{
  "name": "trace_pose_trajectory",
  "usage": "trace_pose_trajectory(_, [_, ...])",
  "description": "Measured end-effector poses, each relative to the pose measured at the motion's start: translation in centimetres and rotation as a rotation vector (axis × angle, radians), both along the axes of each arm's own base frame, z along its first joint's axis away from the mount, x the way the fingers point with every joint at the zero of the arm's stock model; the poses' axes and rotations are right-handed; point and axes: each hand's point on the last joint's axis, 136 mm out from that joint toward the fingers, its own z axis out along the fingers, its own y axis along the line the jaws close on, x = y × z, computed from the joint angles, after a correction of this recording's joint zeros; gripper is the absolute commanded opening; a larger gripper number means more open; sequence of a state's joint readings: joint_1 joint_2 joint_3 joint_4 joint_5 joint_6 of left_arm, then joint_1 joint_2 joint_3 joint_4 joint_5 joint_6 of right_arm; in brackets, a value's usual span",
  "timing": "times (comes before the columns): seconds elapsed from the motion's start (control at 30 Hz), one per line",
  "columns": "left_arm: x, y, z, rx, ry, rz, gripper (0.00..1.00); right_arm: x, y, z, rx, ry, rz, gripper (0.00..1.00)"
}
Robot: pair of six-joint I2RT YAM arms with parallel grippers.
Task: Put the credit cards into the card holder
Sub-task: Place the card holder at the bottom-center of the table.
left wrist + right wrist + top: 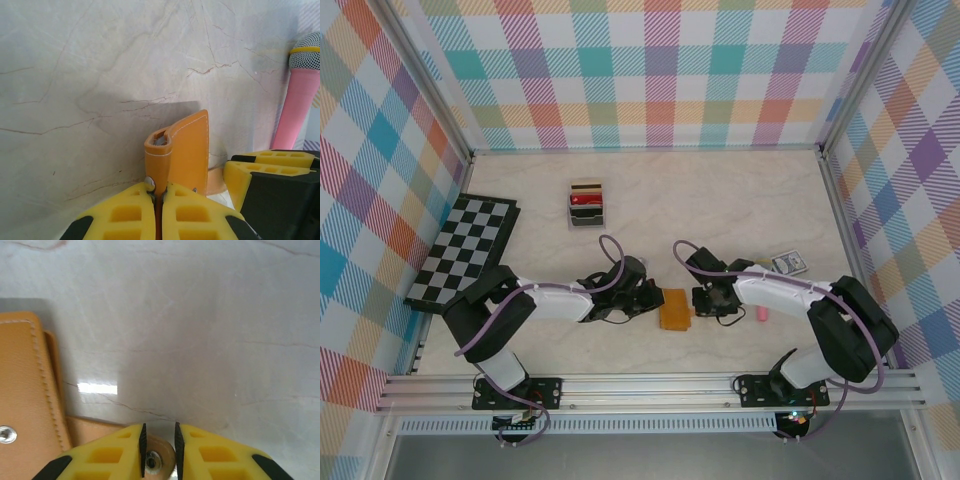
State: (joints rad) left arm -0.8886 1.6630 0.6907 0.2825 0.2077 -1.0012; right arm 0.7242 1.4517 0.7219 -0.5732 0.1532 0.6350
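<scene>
My left tool (160, 194) sits right under the lens, its yellow fingers clenched on the lower edge of the card holder (186, 142), and I see the leather flap rising just ahead of them. There's a pink microphone (300, 100) off to that tool's right. My right tool (159, 435) is partly open around the holder's snap tab (154, 461), with the tan body flat on the counter (210, 340) left of its fingers. The credit cards (586, 197) sit in a grey rack (588, 218), well beyond both tools.
</scene>
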Motion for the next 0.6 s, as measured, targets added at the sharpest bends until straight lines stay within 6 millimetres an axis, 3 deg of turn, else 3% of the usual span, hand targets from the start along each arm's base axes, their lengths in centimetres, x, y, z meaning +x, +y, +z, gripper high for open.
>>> trace_pose_trajectory(0.33, [0.0, 0.3, -0.3, 0.019, 0.006, 0.007, 0.00, -1.3, -0.3, 0.4, 0.045, -0.020, 0.031, 0.36])
trace_pose_trajectory(0.6, [0.1, 0.2, -0.2, 0.021, 0.004, 0.004, 0.00, -1.6, 0.0, 0.5, 0.053, -0.011, 0.084, 0.39])
